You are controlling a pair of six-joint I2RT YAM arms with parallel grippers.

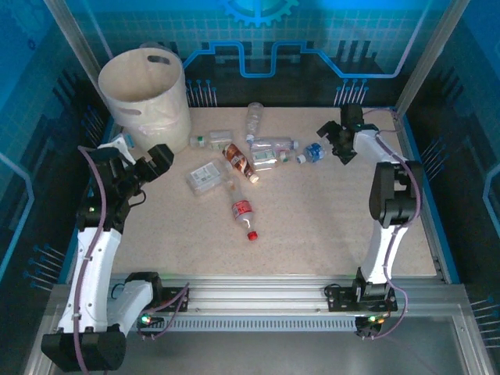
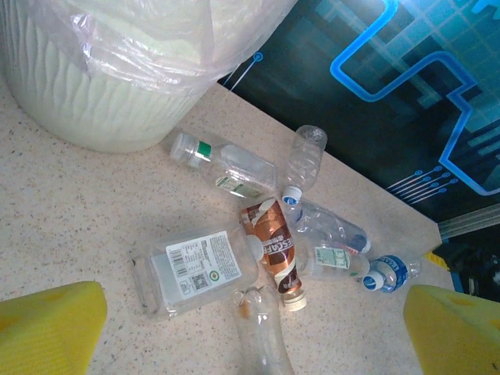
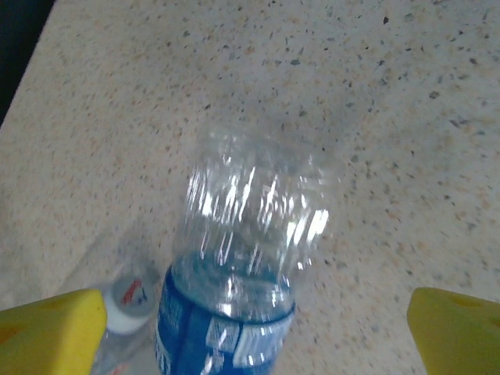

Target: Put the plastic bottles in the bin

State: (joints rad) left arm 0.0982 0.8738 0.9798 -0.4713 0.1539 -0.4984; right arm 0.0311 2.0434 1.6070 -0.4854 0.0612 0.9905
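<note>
The white bin (image 1: 144,86) stands at the back left with a translucent liner (image 2: 156,39). Several plastic bottles lie mid-table: a flat clear one (image 1: 205,177), a brown-labelled one (image 1: 238,162), a red-labelled one (image 1: 244,212) and a blue-labelled one (image 1: 312,153). My left gripper (image 1: 144,158) hovers open between the bin and the pile. Its yellow fingertips (image 2: 47,328) frame the flat bottle (image 2: 195,269) and the brown-labelled bottle (image 2: 275,246). My right gripper (image 1: 340,141) is open just above the blue-labelled bottle (image 3: 234,273), which lies between its fingertips (image 3: 457,328) without touching them.
More bottles lie at the back: a green-capped one (image 1: 211,141) and a clear one (image 1: 255,119) near the blue back wall. A white cap (image 3: 129,301) of a neighbouring bottle sits beside the blue-labelled one. Raised frame rails edge the table at left and right.
</note>
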